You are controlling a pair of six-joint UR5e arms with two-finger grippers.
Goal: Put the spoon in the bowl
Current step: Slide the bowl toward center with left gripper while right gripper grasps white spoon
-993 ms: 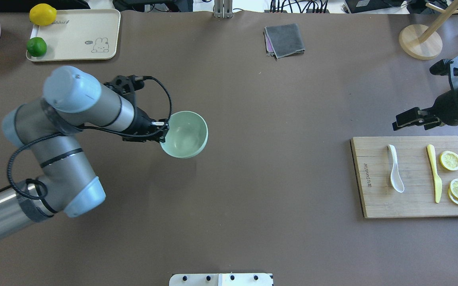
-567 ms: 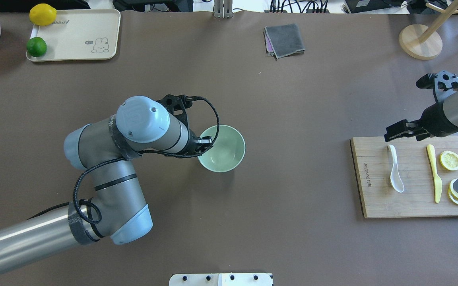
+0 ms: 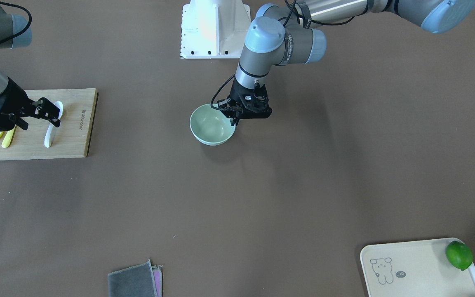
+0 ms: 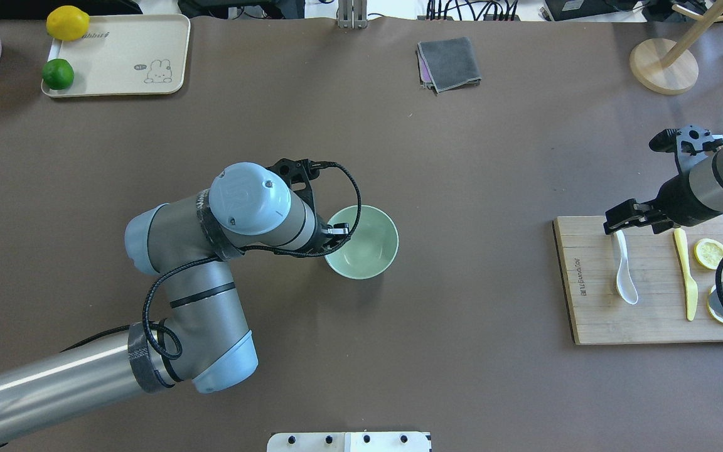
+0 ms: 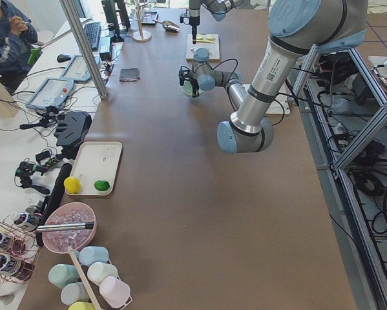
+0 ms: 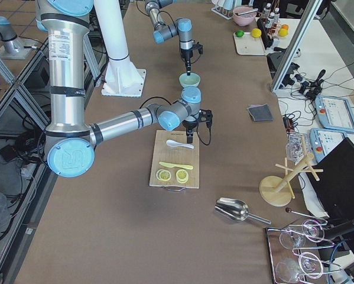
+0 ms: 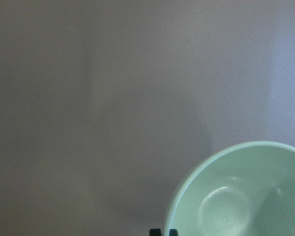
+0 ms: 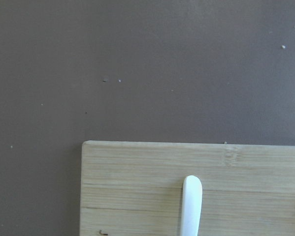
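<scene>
Left gripper (image 4: 335, 231) is clamped on the rim of the bowl (image 4: 368, 248), wrist pointed down, elbow folded. Right gripper (image 4: 620, 221) is held spread, empty, over the handle of the spoon (image 4: 625, 279), which is laid on the cutting board (image 4: 594, 314).

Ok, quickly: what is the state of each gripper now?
Left gripper: closed on the rim of the bowl.
Right gripper: open, empty, above the spoon.

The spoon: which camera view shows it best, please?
Overhead exterior: the spoon lies on the cutting board, nearly all of it clear. In the front-facing view the right pincer hides part; the right wrist view shows only the handle tip; the side views show it tiny at best.
</scene>
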